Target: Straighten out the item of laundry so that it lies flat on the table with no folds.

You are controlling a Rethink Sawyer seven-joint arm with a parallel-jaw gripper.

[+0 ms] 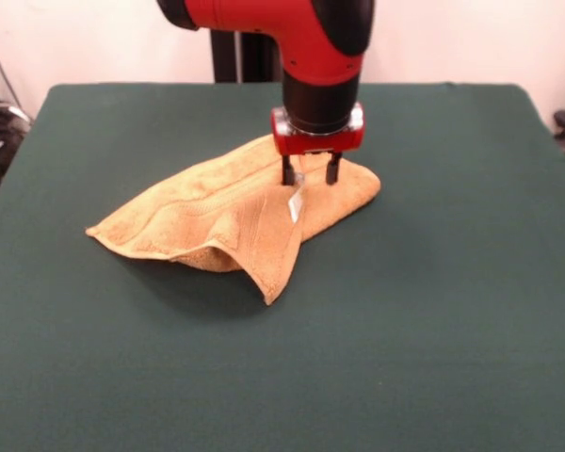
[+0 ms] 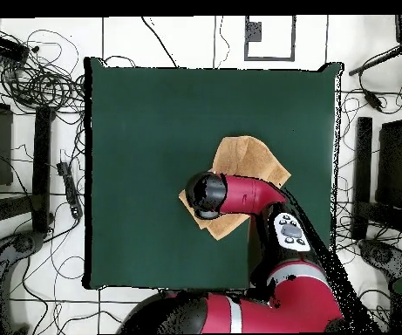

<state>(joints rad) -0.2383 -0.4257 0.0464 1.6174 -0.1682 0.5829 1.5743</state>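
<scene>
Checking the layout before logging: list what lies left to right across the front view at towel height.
Bare table → towel's left corner → white tag → gripper, open, above the towel → towel's right end → bare table again.

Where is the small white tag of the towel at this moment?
In the front view the white tag lies on the folded towel, right of its middle, just below the open pincer that stands over the towel's right end.
</scene>
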